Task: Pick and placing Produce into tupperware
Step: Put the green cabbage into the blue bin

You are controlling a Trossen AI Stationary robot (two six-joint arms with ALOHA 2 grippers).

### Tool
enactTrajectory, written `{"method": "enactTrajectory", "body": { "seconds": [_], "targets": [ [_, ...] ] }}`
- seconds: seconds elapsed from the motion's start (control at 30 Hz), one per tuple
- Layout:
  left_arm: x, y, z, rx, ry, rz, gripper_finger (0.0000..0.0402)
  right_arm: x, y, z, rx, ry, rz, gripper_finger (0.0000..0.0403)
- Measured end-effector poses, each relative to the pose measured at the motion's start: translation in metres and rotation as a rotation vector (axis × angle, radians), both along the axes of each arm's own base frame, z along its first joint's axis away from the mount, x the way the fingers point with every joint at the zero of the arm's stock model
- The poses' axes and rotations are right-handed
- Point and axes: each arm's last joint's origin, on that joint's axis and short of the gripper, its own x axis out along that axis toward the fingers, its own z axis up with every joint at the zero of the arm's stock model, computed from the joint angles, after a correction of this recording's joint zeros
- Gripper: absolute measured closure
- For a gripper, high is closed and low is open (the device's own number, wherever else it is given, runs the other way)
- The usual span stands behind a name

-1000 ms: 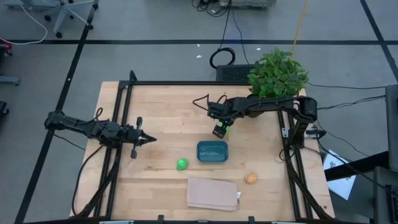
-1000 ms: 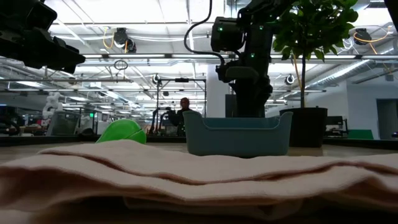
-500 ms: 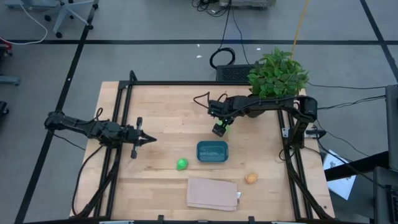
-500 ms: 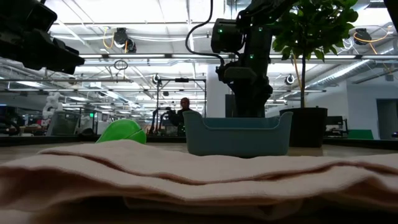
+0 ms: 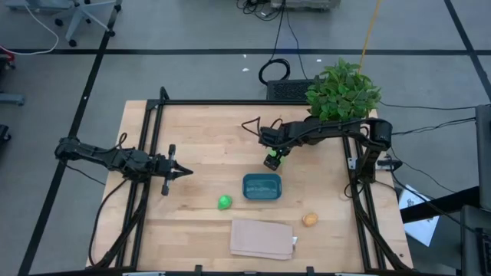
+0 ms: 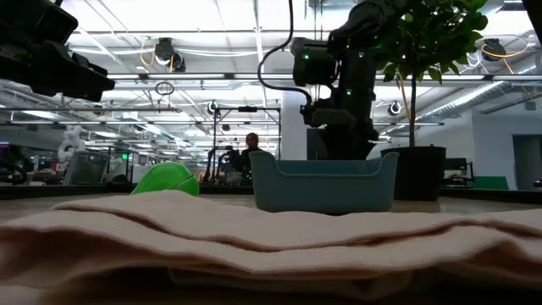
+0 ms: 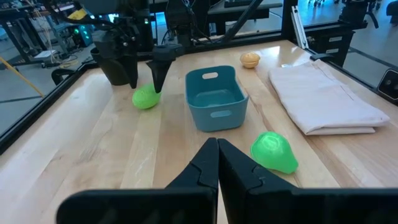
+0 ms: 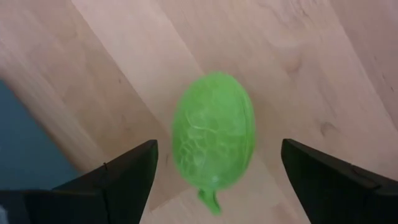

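Note:
The pale yellow-green fruit (image 8: 213, 127) lies on the table just beyond the teal tupperware's (image 5: 261, 186) far side, also seen in the left wrist view as fruit (image 7: 145, 98). My right gripper (image 8: 217, 146) hangs over it, open and pointing down, one finger on each side without touching. The bright green fruit (image 5: 224, 202) rests on the table left of the tupperware. The orange fruit (image 5: 309, 220) rests to the tupperware's near right. My left gripper (image 5: 184, 172) waits shut over the table's left part.
A folded beige cloth (image 5: 263, 238) lies by the near edge, in front of the tupperware. A potted plant (image 5: 343, 92) stands at the far right corner, behind my right arm. Bare wood lies between my left gripper and the bright green fruit.
My right gripper has shifted slightly toward the table's right edge and come down a little over the pale yellow-green fruit. Its fingers have stayed open. The fruits and the tupperware have not moved.

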Motion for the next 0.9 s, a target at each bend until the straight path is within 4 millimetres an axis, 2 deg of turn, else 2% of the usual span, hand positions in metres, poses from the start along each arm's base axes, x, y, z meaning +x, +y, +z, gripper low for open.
{"method": "enactTrajectory", "body": {
  "seconds": [0.67, 0.9],
  "targets": [
    [0.000, 0.000, 0.000, 0.001, -0.001, 0.000, 0.0398, -0.008, -0.004, -0.023, 0.016, -0.044, 0.001, 0.0070],
    [0.000, 0.000, 0.000, 0.001, -0.001, 0.000, 0.0398, -0.005, -0.004, -0.022, 0.002, -0.070, 0.036, 0.0107]
  ]
}}
